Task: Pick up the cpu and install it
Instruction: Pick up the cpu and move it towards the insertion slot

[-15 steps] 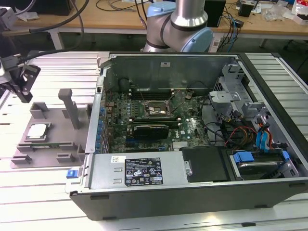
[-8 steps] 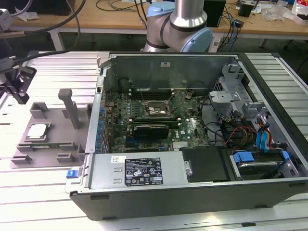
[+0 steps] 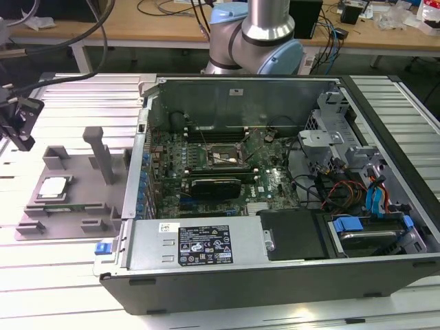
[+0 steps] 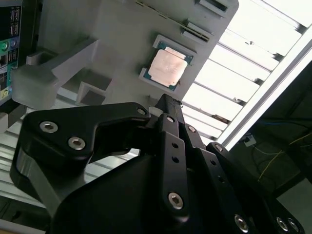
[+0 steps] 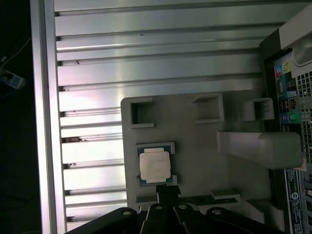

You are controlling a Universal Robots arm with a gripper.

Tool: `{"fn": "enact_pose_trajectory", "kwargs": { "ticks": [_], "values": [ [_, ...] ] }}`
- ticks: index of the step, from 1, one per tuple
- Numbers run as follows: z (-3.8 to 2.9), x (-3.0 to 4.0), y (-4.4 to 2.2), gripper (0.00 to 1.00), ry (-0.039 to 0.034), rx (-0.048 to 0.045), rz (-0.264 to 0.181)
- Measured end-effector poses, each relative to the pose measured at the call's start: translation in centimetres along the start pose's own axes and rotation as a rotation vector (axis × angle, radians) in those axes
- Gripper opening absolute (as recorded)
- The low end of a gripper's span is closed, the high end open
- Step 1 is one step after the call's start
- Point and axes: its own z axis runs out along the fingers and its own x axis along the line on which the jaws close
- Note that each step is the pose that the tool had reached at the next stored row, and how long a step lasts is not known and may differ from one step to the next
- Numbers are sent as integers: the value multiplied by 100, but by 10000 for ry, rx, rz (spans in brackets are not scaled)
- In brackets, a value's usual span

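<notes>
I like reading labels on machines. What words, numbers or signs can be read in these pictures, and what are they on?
None can be read.
Black and white label on the computer case, on its inner metal cover: print too small.
Small white sticker beside it: too small.
Back-panel label in the first wrist view: blurred.
The cpu: no legible marking on its top plate.

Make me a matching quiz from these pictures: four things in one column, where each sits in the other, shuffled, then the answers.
1 cpu
2 fixture tray
3 motherboard socket
4 computer case

A inside the case, on the motherboard
B on the slatted table, open side up
C in a recess of the tray
D beside the case, on the exterior view's left

Pairs: 1-C, 2-D, 3-A, 4-B
</notes>
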Motion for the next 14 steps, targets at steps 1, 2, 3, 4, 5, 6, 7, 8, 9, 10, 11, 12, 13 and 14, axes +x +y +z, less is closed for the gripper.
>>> {"fn": "enact_pose_trajectory", "kwargs": {
  "ticks": [1, 2, 3, 4, 5, 6, 7, 8, 9, 10, 11, 12, 13, 14],
  "values": [
    [7, 21, -2, 11, 1, 0, -1],
    [12, 39, -4, 11, 0, 0, -1],
    [23, 68, -7, 11, 1, 0, -1],
    [28, 79, -7, 11, 1, 0, -1],
    [36, 89, -9, 11, 1, 1, 0],
    [63, 112, -11, 11, -1, -1, 0],
    [78, 121, -13, 11, 1, 0, 0],
    [94, 126, -14, 11, 1, 0, -1],
    [133, 132, -17, 11, 1, 1, -2],
    [176, 134, -18, 11, 0, 0, -1],
    [205, 135, -20, 11, 1, 0, -1],
    [248, 136, -21, 11, 0, 0, -1],
    [282, 134, -22, 11, 0, 0, 1],
    [299, 131, -22, 11, 1, 0, 1]
  ]
}}
